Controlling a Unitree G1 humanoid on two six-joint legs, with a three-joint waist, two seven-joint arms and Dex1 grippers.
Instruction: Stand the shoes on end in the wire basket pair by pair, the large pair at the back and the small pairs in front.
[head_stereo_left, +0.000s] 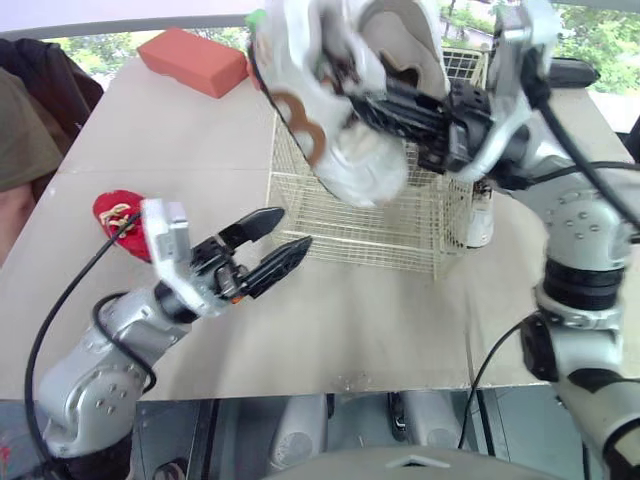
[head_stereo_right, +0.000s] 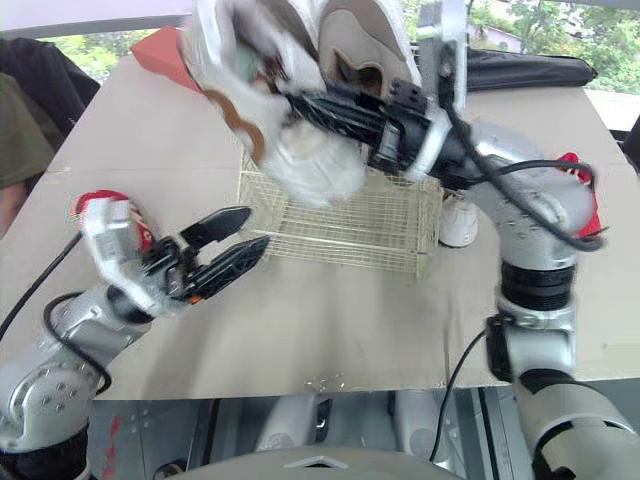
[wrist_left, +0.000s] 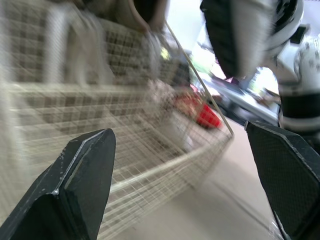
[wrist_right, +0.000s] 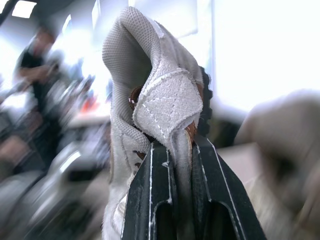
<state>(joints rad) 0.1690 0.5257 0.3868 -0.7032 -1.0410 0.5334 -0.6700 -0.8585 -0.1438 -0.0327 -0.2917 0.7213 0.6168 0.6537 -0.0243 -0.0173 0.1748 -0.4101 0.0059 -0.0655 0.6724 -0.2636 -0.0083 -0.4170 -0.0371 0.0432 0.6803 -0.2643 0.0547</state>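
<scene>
A beige table (head_stereo_left: 350, 330) is seen by a window with trees behind. A wire basket (head_stereo_left: 400, 235) is set near the middle of it.

A small white shoe (head_stereo_left: 360, 160) is held in the air directly above the basket, tilted, not inside it. It is pinched by the right gripper (wrist_right: 175, 150), whose fingers are pressed on a fold of the shoe's upper. The large light pair (head_stereo_left: 405, 45) is seen behind it, stood on end in the back of the basket.

The left gripper (head_stereo_left: 295, 230) is held above the table just off the basket's front left corner, fingers spread, nothing between them, pointed at the basket.

A small red shoe (head_stereo_left: 118, 220) is lying on the table well left of the basket. A small white shoe (head_stereo_left: 480, 222) is stood just beside the basket's right wall, outside it. A red block (head_stereo_left: 192, 60) is lying behind the basket to the left. A black bag (head_stereo_right: 530, 70) is lying behind the basket to the right.
</scene>
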